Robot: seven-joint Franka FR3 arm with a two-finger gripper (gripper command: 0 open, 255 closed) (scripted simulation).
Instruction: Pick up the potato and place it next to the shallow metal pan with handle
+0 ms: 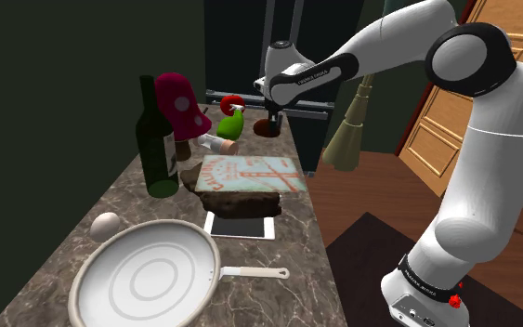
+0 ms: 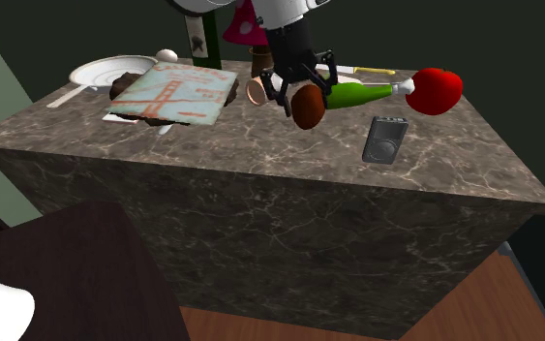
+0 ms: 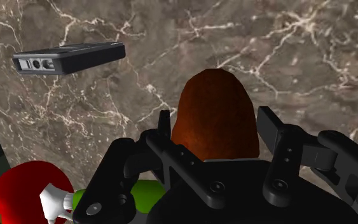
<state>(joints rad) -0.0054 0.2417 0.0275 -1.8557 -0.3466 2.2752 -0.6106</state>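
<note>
Your gripper (image 2: 304, 97) clasps the potato (image 3: 214, 111) between its fingers from above, a hold suited to lifting, at the counter (image 2: 260, 165) end well apart from the pan (image 1: 148, 279), so a long carry toward the pan likely remains.

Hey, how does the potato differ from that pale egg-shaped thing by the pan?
The potato is reddish-brown; the egg is off-white. The potato is clasped in the gripper, far from the pan; the egg lies free beside the pan. Both are rounded.
</note>
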